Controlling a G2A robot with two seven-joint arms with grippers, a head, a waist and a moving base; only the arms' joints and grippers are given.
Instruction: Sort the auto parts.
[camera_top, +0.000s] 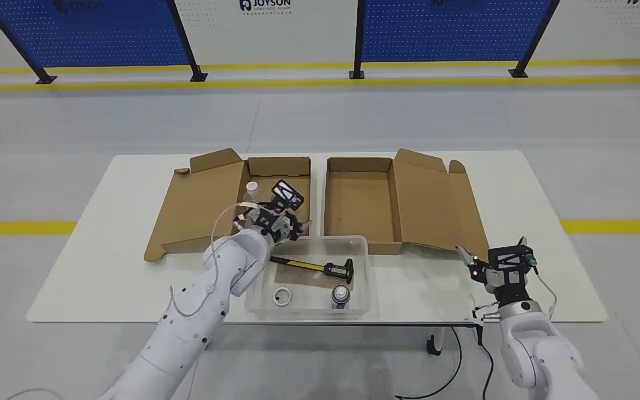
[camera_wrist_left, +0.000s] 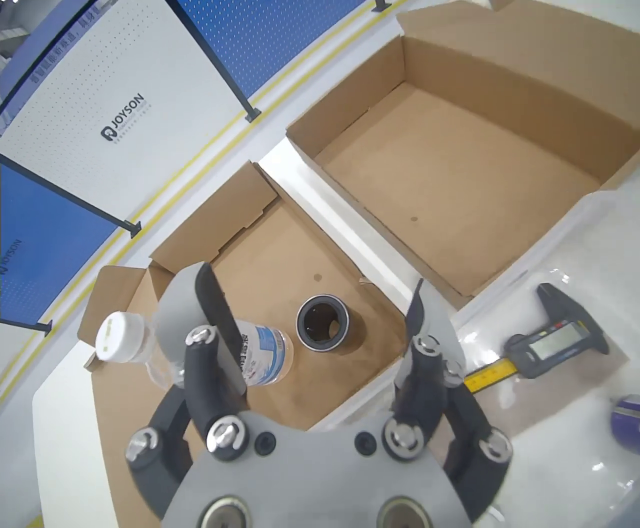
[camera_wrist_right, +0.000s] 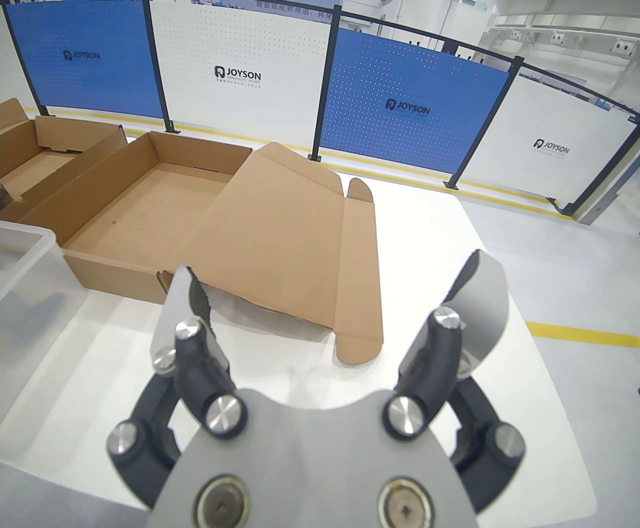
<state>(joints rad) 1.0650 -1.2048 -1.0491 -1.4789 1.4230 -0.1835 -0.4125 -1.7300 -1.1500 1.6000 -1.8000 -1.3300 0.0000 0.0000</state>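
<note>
Bright, even indoor light from overhead. The white table (camera_top: 420, 290) carries only soft, faint shadows, one under the right box's open lid (camera_wrist_right: 300, 240). Small glare spots glint on the clear plastic bin (camera_wrist_left: 550, 415). Both wrist views curve straight lines near their edges.

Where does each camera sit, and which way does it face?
Top view: above the arms, looking down on the table; both arms show, left gripper over the left box, right gripper near the right edge.
Left wrist view: looks down into the left box at a bottle and black sleeve; open fingers show.
Right wrist view: low, facing across the table at the right box; open fingers show.
Shared: all see the right box.
</note>
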